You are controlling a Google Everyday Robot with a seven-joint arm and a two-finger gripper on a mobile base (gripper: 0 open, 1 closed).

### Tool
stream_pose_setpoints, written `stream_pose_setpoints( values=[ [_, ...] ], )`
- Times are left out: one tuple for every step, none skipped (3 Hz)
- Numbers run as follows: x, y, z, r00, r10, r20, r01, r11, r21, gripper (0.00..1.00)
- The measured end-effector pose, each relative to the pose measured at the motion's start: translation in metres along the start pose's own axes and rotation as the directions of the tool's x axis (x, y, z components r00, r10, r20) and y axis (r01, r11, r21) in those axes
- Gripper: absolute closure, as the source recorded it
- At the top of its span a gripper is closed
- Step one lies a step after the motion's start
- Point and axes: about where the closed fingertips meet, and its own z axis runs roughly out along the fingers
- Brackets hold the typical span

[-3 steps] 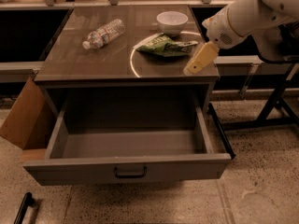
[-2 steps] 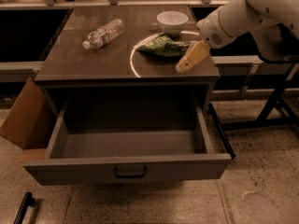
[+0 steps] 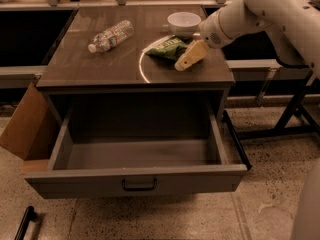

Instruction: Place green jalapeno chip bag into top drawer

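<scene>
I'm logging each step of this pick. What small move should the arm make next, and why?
Probably ease the gripper down onto the green jalapeno chip bag to grasp it. The bag lies on the cabinet top beside the white bowl. The gripper sits at the bag's right end, and the top drawer below is already open.

- The green jalapeno chip bag (image 3: 167, 48) lies crumpled on the cabinet top (image 3: 100, 66), right of centre (dark green foil, pale lettering up).
- The top drawer (image 3: 200, 180), grey and shallow, stands pulled wide open below, with a dark handle centred on its front.
- My gripper (image 3: 182, 64) sits at the bag's right end, angled downward.
</scene>
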Motion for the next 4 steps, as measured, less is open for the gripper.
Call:
stream_pose_setpoints(
  values=[
    [-0.008, -0.005, 0.023, 1.0, 0.005, 0.003, -0.005, 0.9998, -0.021, 0.0],
    [-0.007, -0.004, 0.043, 1.0, 0.018, -0.005, -0.018, 0.9987, -0.047, 0.18],
    [-0.007, -0.002, 0.055, 1.0, 0.021, -0.013, -0.022, 0.9976, -0.066, 0.41],
    [-0.007, 0.001, 0.057, 1.0, 0.02, -0.007, -0.02, 0.9968, -0.077, 0.64]
  ],
)
